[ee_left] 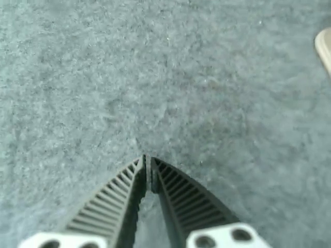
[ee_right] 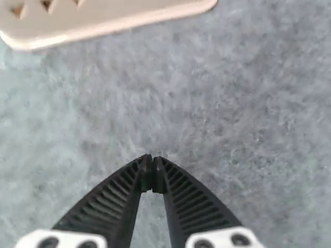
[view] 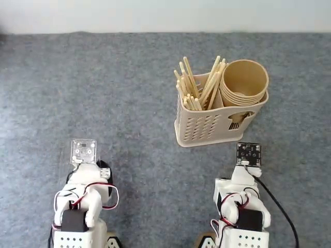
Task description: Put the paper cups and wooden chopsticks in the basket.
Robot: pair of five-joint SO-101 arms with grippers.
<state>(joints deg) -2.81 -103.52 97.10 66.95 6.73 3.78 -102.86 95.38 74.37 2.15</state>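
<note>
**High view.** A beige perforated basket (view: 204, 126) stands upright on the grey felt-like table cover (view: 103, 93), on the right arm's half of the table and just beyond the right arm (view: 242, 201). The basket has two compartments.
- The wooden chopsticks (view: 199, 85) stand bundled in the compartment on the left arm's side. Their ends fan out above the rim and lean in differing directions.
- The paper cups (view: 244, 80) sit nested in one stack, mouths up, in the compartment on the right arm's side. The stack rises above the rim.

The left arm (view: 83, 199) sits at the near edge of the table, well apart from the basket. A strip of white wall (view: 155, 15) borders the far edge of the cover.

**Left wrist view.** The left gripper (ee_left: 148, 163) hangs over bare grey cover. Its ribbed black jaws are clenched, tips meeting, with nothing between them. A small section of the basket (ee_left: 325, 49) base shows at the frame edge, apart from the gripper.

**Right wrist view.** The right gripper (ee_right: 151, 165) hangs over the grey cover. Its jaws are clenched tip to tip and grasp nothing. The base of the basket (ee_right: 103, 20) lies ahead of the fingertips, near but not touching them, with a band of cover between.
</note>
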